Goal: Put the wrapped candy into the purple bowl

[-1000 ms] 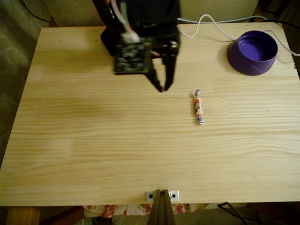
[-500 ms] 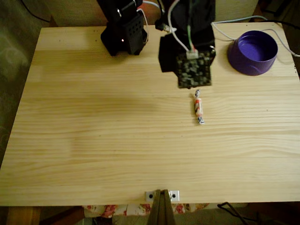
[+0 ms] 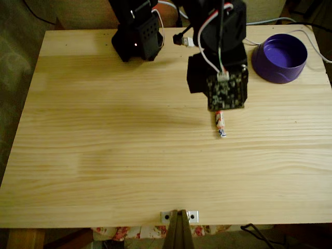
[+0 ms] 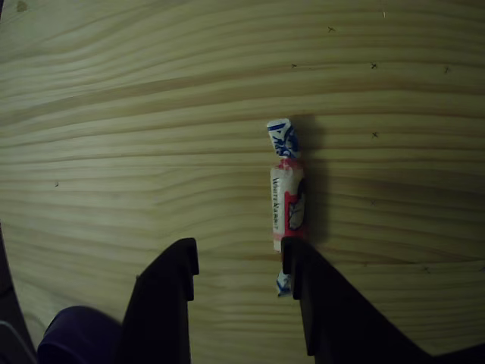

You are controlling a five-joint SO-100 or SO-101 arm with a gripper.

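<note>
The candy (image 4: 287,206) carries a line of dark print running along its white wrapper in the other view, and the letters read "White Rabbit". In the fixed view the wrapper's marks cannot be read.

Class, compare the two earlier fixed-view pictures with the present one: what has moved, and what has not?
The arm swung rightward across the table, then down-frame over the wrapped candy. The gripper is open beside the candy, nothing gripped. The candy and the purple bowl stayed put.
</note>
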